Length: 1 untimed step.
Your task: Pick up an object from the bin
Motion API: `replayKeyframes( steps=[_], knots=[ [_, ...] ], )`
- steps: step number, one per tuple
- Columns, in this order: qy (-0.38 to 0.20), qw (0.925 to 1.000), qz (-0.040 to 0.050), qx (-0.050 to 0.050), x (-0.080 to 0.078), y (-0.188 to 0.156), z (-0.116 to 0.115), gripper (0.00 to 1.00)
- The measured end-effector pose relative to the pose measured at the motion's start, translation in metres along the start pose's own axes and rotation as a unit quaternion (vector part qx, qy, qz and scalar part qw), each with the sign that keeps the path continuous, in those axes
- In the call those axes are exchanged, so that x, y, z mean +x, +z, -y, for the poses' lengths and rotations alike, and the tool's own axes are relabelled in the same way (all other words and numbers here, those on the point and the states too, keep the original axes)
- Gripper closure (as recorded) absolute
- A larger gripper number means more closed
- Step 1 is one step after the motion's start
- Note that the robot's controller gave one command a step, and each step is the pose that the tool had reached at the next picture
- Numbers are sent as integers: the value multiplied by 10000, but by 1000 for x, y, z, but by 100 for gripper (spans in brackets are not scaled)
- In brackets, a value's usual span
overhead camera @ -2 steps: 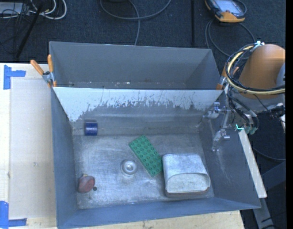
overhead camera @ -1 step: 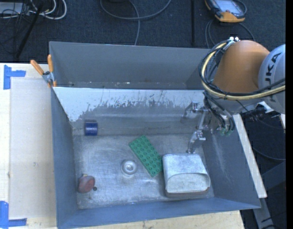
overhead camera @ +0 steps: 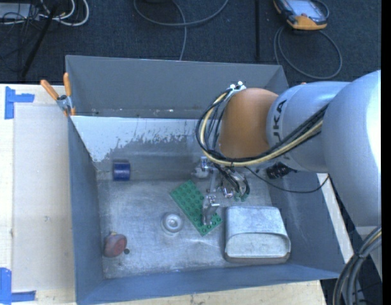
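Gripper low at 3 o'clock edge of green studded plate near centre of bin, grip state impossible to tell, grey tin just beside at 4 o'clock, silver cap at 8 o'clock.

— What carries everything?
— A grey metal bin with a scuffed floor.
— And what lies on that floor?
— A small blue cylinder lies far left, by the back wall. A green studded plate lies tilted near the middle, with a small silver disc to its left. A reddish-brown round piece sits in the near-left corner, and a grey oblong tin lies just right of the plate.
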State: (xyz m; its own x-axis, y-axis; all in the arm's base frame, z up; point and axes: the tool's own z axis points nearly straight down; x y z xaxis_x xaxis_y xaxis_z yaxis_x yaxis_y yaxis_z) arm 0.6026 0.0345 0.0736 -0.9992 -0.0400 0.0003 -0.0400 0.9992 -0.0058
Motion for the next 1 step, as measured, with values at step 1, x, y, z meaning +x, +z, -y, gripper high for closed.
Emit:
replayKeyframes(
  steps=[1],
  knots=[
    [12,10000,-17,-21,0,-4,0,100]
  ],
)
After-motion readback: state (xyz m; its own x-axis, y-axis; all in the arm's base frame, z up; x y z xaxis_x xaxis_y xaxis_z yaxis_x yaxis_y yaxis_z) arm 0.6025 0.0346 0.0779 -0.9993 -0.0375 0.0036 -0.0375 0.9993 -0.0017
